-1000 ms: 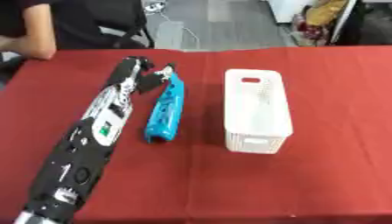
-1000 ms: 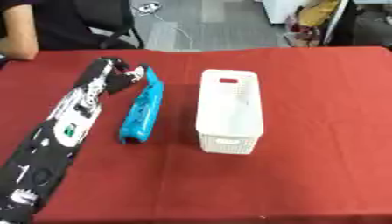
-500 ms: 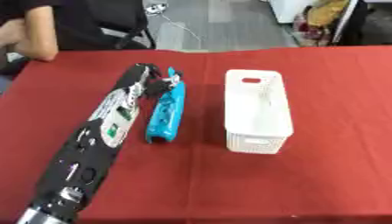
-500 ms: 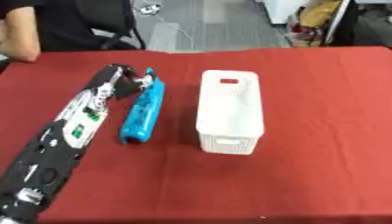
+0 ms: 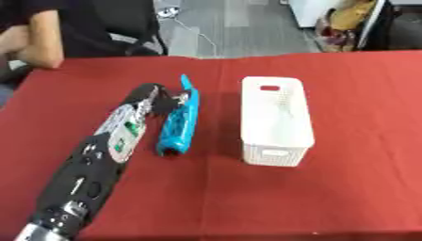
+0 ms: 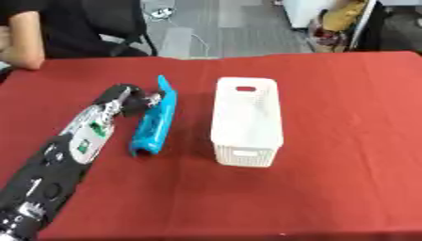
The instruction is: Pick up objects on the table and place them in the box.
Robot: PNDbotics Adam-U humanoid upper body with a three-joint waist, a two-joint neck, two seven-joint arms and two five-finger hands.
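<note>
A long blue object (image 5: 179,123) lies on the red table (image 5: 362,179), its narrow tip pointing away from me. My left arm reaches in from the lower left. My left hand (image 5: 163,100) sits against the left side of the blue object's upper half, touching it; blur hides how it stands. A white slatted box (image 5: 276,120) stands just right of the blue object, with nothing visible inside. My right hand shows in neither view.
A person sits at the table's far left edge with an arm (image 5: 37,49) resting near the corner. Beyond the far edge are a grey floor and cables (image 5: 169,10).
My left hand has moved a little lower at the blue object's left side. The blue object and the box have not moved.
</note>
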